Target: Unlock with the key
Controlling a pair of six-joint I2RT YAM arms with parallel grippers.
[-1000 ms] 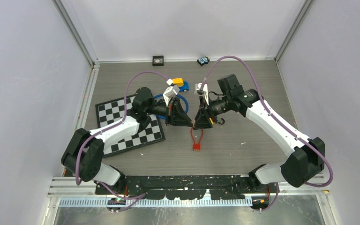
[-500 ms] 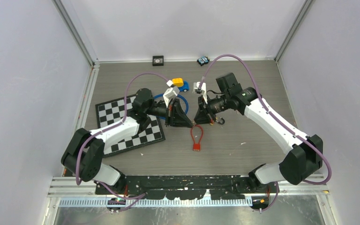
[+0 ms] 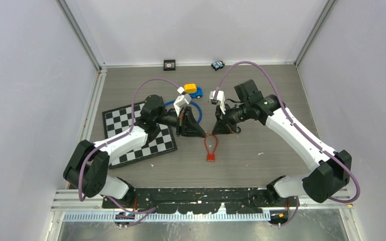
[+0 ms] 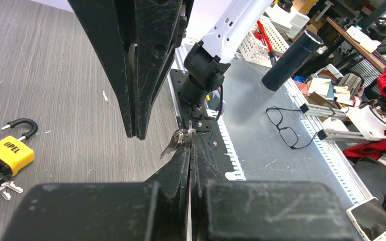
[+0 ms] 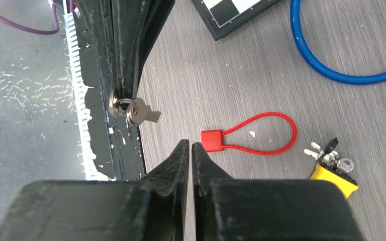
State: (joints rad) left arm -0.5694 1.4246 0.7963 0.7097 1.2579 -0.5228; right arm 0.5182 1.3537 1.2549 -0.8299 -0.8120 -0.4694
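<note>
My left gripper (image 3: pixel 204 134) (image 4: pixel 189 145) is shut on a ring of silver keys (image 4: pixel 180 137). In the right wrist view the keys (image 5: pixel 136 111) hang from its fingertips (image 5: pixel 123 95). My right gripper (image 3: pixel 215 131) (image 5: pixel 191 144) is shut and empty, just right of the left one and apart from the keys. A red cable lock (image 3: pixel 210 148) (image 5: pixel 212 139) lies on the table below both tips. A yellow padlock (image 4: pixel 7 153) (image 5: pixel 334 178) with its own keys lies beside the right gripper.
A blue cable loop (image 3: pixel 197 107) (image 5: pixel 342 75) lies behind the grippers. A chessboard (image 3: pixel 130 135) sits under the left arm. A yellow and blue toy car (image 3: pixel 193 90) and two small objects (image 3: pixel 169 64) (image 3: pixel 217 65) are near the back wall.
My right gripper was tip to tip with the left one at the keys; it has drawn back slightly to the right. The left gripper still holds the keys.
</note>
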